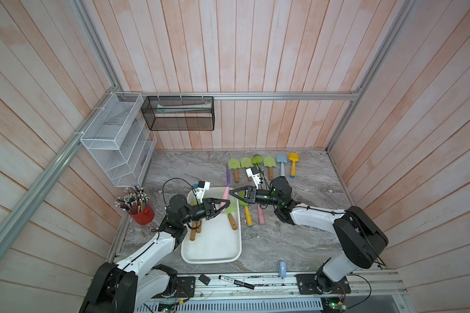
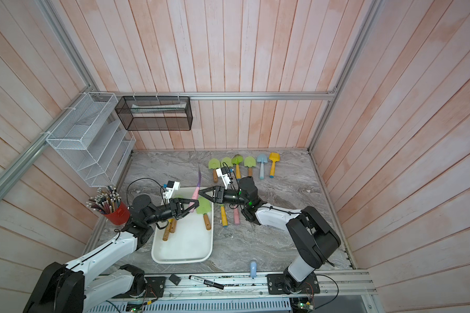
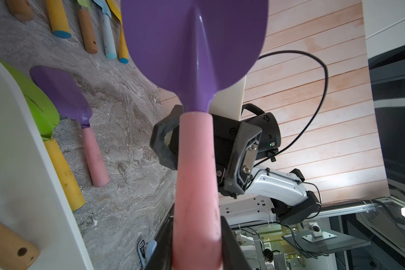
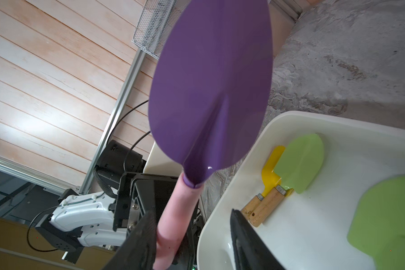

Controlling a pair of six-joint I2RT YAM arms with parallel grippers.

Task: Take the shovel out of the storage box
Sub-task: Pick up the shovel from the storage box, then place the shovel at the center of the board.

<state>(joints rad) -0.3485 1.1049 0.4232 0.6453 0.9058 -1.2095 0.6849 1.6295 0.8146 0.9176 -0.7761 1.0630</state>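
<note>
The shovel (image 1: 226, 187) was held lifted over the far edge of the box (image 1: 215, 244), its purple blade tilted upward. On the left gripper (image 1: 224, 206) the jaws were clamped tight on the pink handle. On the right gripper (image 1: 231, 192) the jaws were parted and set either side of the same handle, not closed on it. Green shovels (image 4: 299, 161) were seen lying in the box, and others were laid on the desk (image 1: 296, 238).

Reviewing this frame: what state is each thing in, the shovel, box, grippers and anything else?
Purple shovel: lifted, blade up.
Left gripper: shut on its pink handle.
Right gripper: open, jaws either side of the handle.
Storage box: three other shovels inside.
Red cup: full of pencils.
</note>
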